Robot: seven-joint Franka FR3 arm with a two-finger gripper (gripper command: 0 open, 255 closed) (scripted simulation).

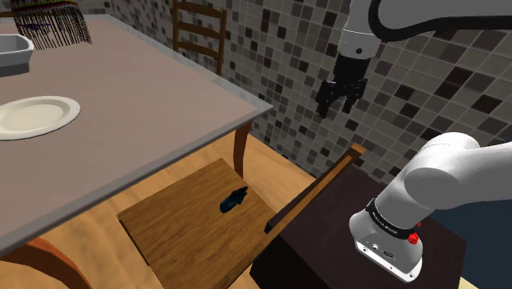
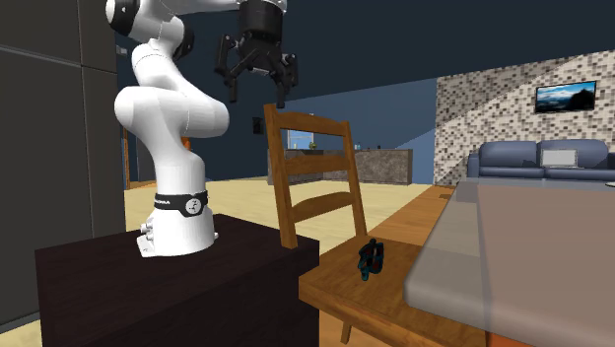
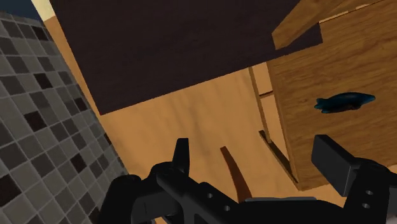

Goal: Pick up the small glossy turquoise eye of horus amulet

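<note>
1. Shoulder view showed the dark turquoise amulet (image 1: 234,199) lying on the wooden chair seat (image 1: 176,234), just beyond the tabletop (image 1: 139,131) edge.
2. My gripper (image 1: 338,107) hung high above the chair, fingers apart, holding nothing.
3. I judged this the approach step; next I needed to descend and straddle the amulet.

Seat (image 1: 182,231) apparently open between chair back (image 1: 316,187), table (image 1: 123,148)
</note>
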